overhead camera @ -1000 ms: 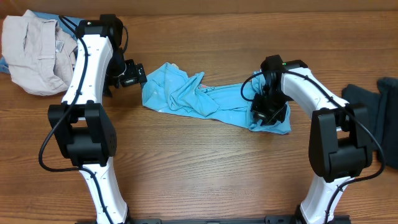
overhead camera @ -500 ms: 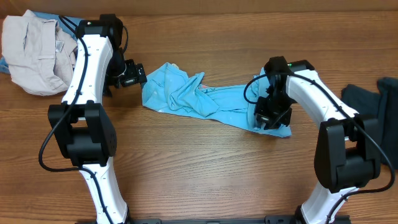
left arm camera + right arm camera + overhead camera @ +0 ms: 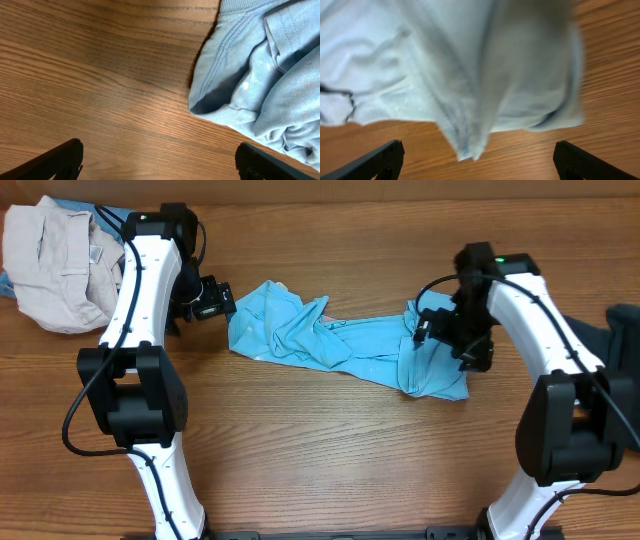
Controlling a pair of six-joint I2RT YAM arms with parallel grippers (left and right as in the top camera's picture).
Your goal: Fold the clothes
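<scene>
Overhead: the T-shirt point(image 3: 330, 340) lies bunched mid-table point(image 3: 330, 460). The left gripper point(image 3: 207, 298) sits at its 9 o'clock edge and the right gripper point(image 3: 440, 332) over its 3 o'clock end; we judge they're placed to spread it.
Left wrist: jaws wide apart, holding nothing, T-shirt at 2 o'clock.
Right wrist: jaws released, blurred T-shirt at 12 o'clock.

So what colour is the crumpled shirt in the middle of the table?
The shirt is light sky blue, clearest in the overhead view.

Overhead cam looks down; wrist cams close, all share T-shirt point(image 3: 330, 345)
</scene>
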